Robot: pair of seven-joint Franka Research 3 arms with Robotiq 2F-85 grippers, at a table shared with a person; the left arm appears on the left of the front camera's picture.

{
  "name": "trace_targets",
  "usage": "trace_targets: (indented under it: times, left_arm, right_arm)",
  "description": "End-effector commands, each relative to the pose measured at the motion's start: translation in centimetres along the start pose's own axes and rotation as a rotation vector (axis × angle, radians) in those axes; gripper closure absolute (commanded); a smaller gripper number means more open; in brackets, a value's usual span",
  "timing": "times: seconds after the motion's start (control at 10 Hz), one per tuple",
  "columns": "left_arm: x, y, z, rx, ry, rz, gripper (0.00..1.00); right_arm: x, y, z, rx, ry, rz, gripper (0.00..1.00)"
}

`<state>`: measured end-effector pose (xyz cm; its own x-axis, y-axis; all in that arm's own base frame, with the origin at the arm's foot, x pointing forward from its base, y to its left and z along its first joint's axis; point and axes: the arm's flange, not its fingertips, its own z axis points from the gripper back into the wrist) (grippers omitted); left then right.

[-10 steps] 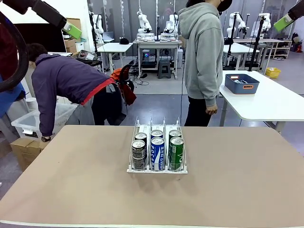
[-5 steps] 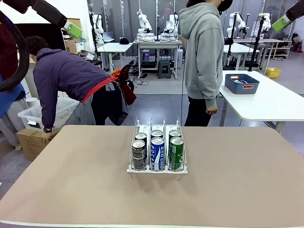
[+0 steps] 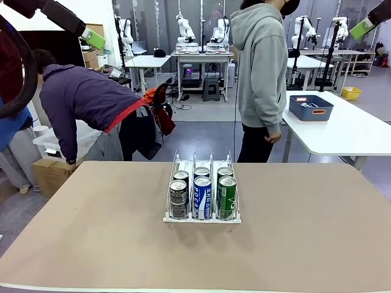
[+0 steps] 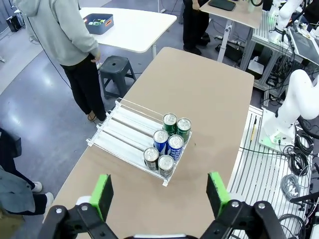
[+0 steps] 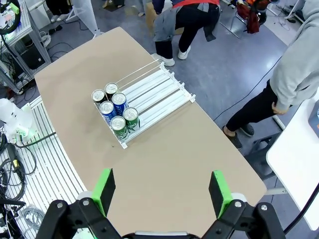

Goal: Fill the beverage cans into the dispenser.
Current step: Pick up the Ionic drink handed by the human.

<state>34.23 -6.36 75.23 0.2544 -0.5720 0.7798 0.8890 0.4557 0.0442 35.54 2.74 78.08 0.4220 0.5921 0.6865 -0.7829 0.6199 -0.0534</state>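
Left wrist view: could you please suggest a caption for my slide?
Open left gripper high above the table, dispenser holding six beverage cans.

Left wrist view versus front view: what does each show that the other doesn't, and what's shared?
Left wrist view: the cans from above, a stool, a white robot base. Front view: the cans' labels side-on, a yellow bin, a cardboard box. Shared: the rack, the table, the person in the grey hoodie, the blue bin.

left hand (image 4: 159, 193): raised high, jaws wide | right hand (image 5: 161, 191): raised high, jaws wide
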Motion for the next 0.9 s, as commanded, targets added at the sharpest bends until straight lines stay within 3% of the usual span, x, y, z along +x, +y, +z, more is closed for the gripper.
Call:
trace_targets:
  times: [0.0, 0.8]
  left_arm:
    - [0.02, -0.03, -0.01, -0.006, -0.003, -0.002, 0.00]
    - [0.02, -0.03, -0.01, -0.006, -0.003, -0.002, 0.00]
  right_arm:
    - [-0.12, 0.13, 0.02, 0.001, 0.000, 0.000, 0.00]
    - [-0.12, 0.13, 0.02, 0.001, 0.000, 0.000, 0.00]
